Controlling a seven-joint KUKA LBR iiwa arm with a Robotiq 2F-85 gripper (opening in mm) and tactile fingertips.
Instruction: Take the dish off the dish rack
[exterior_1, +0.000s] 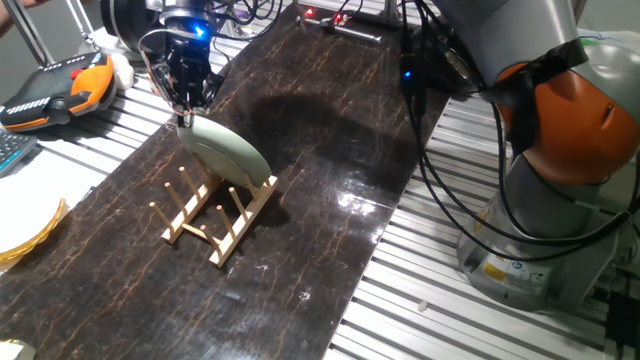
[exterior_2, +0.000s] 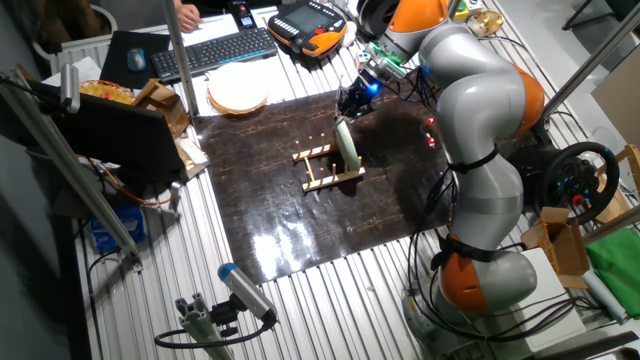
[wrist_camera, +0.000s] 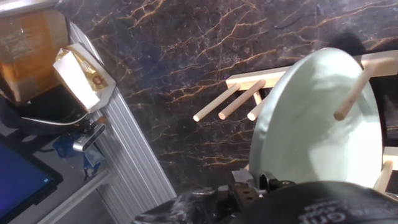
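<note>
The pale sage-green dish (exterior_1: 230, 150) stands on edge, leaning, between the pegs at the far end of the light-wood dish rack (exterior_1: 215, 225) on the dark marbled mat. My gripper (exterior_1: 185, 118) sits at the dish's upper rim, its fingers closed to a point on it. In the other fixed view the dish (exterior_2: 347, 148) stands in the rack (exterior_2: 320, 170) under the gripper (exterior_2: 345, 115). In the hand view the dish (wrist_camera: 317, 124) fills the right side, with rack pegs (wrist_camera: 249, 84) in front of it and beside it. Its rim runs down into the gripper (wrist_camera: 252, 183).
A yellowish plate (exterior_1: 25, 235) lies off the mat at the left edge, also in the other fixed view (exterior_2: 237, 92). An orange teach pendant (exterior_1: 60, 85) and a keyboard (exterior_2: 215, 50) lie behind. The arm's base (exterior_1: 560, 150) stands at the right. A cardboard box (wrist_camera: 81, 74) sits beside the mat.
</note>
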